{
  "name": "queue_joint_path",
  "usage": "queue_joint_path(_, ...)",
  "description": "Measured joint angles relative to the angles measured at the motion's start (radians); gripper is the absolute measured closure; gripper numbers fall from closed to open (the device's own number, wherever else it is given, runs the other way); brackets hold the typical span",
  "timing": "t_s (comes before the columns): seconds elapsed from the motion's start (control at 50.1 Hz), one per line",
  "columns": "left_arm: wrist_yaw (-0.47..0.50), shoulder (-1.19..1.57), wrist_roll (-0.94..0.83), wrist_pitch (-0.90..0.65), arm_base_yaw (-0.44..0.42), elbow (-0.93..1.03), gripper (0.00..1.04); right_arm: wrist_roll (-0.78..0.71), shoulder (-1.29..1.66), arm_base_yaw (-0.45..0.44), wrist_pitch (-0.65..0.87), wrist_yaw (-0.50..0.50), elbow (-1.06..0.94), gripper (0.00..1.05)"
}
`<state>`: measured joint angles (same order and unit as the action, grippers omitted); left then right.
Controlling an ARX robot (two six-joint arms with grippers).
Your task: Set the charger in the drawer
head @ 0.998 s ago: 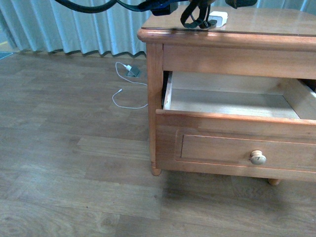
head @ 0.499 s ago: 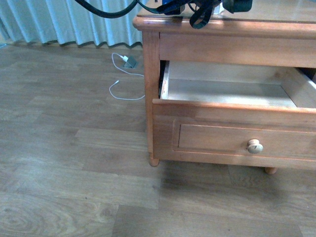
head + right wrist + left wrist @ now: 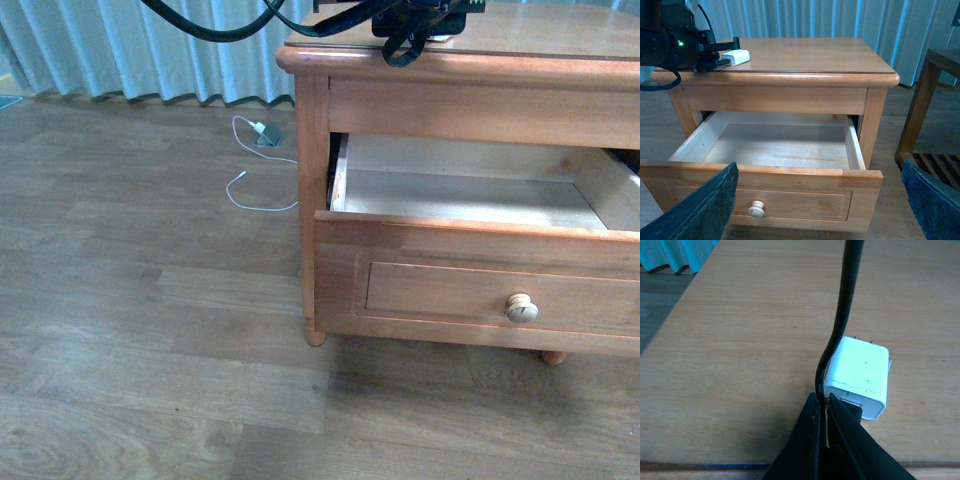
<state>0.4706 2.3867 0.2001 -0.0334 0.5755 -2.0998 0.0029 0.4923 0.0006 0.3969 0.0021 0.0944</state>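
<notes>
The white charger (image 3: 860, 377) lies on top of the wooden table (image 3: 740, 340). The left claw (image 3: 822, 401) is pinched tight on its black cable (image 3: 846, 300). The right claw (image 3: 817, 172) is wide open, in front of the pulled-out drawer (image 3: 480, 290).

The drawer (image 3: 805, 200) stands pulled out, its interior open to approach from above at the front; the counter (image 3: 810, 55) top overhangs its rear part.

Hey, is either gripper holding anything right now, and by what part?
The left gripper looks pinched on the charger by its black cable, beside the white cube. The right gripper is open, holding nothing.
</notes>
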Motion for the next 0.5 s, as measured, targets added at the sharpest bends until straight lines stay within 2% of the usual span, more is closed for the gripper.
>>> queue_joint_path(0.379,-0.052,-0.276,0.015,-0.069,-0.013,0.233,0.99,0.000,0.000,0.000,0.000,0.000,0.000,0.08)
queue_joint_path(0.499,-0.102,-0.433,0.014,-0.073,-0.001,0.383,0.99,0.000,0.000,0.000,0.000,0.000,0.000,0.08)
